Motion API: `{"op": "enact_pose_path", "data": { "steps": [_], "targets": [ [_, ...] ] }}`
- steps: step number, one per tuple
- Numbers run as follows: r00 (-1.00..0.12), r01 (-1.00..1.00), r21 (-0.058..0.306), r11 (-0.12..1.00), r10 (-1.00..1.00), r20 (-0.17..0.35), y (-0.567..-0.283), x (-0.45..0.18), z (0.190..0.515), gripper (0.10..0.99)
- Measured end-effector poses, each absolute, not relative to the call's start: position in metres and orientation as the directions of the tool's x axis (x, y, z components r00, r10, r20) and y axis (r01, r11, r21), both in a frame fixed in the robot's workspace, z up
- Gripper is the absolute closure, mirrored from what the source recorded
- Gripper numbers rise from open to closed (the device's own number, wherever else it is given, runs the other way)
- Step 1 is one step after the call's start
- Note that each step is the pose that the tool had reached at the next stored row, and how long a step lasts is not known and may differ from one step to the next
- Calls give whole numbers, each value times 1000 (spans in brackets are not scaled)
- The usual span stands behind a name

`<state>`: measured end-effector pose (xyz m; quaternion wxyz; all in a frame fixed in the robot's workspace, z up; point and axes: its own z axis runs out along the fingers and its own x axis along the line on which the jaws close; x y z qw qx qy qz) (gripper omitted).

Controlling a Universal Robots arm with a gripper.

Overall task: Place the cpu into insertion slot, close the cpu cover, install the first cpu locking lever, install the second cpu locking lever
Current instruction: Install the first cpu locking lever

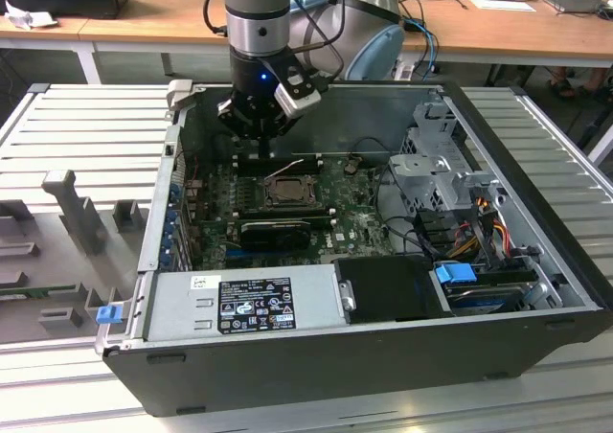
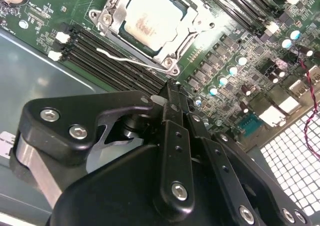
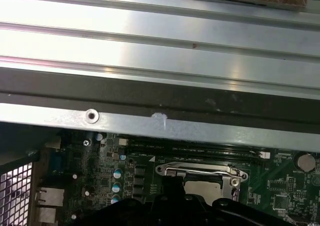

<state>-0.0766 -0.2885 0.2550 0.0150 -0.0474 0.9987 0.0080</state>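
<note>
One slip of the black gripper (image 2: 170,89), pressed together near the thin silver wire lever (image 2: 127,61), could gouge the green circuit board (image 2: 55,11).

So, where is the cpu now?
The cpu lies in the insertion slot, framed by the cpu cover, left of the case's centre in the exterior view.

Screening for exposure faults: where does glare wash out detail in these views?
First wrist view: strong glare whitens the ribbed metal panel. Second wrist view: reflection bleaches the chip, outline legible. Exterior view: even light, though the case is dim inside.
</note>
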Motion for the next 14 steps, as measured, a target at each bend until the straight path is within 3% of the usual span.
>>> {"op": "enact_pose_path", "data": {
  "steps": [14],
  "targets": [
    [-995, -95, 15, 995, -94, -31, -289, -62, 255, 980]
  ]
}}
